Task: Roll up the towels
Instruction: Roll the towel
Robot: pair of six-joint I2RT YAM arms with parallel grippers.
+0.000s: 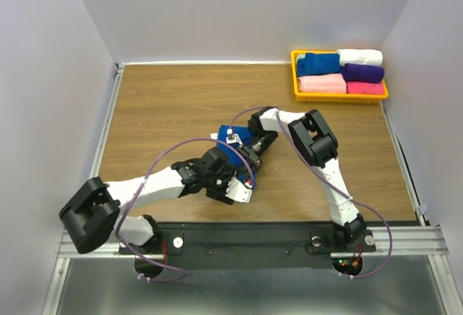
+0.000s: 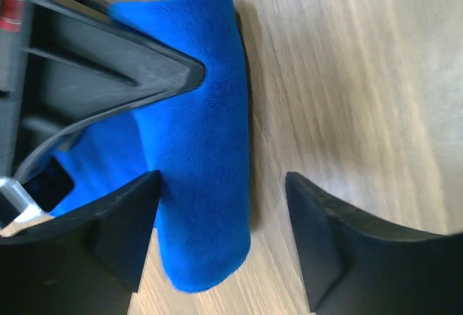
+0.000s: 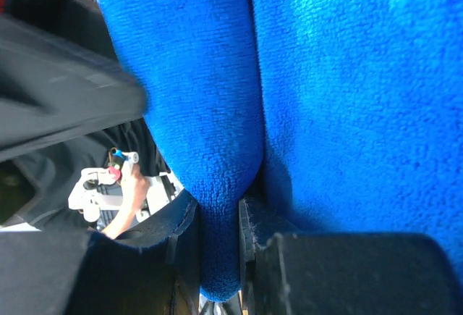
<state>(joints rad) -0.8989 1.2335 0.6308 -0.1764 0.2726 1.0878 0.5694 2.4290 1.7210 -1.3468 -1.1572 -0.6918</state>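
Note:
A royal-blue towel (image 1: pixel 237 145) lies bunched on the wooden table between the two grippers. My right gripper (image 1: pixel 255 154) is shut on a fold of this towel (image 3: pixel 217 148), pinched between its pads. My left gripper (image 1: pixel 235 177) is open, its jaws set wide apart either side of the towel's rolled end (image 2: pixel 206 185), which lies against the left finger (image 2: pixel 123 235); the right finger (image 2: pixel 325 242) stands apart over bare wood. A second royal-blue towel (image 1: pixel 317 64) lies folded in the yellow tray.
The yellow tray (image 1: pixel 297 92) at the back right holds white (image 1: pixel 360 56), purple (image 1: pixel 363 73) and pink (image 1: pixel 321 83) towels. White walls close the table's back and sides. A black rail (image 1: pixel 246 239) runs along the near edge.

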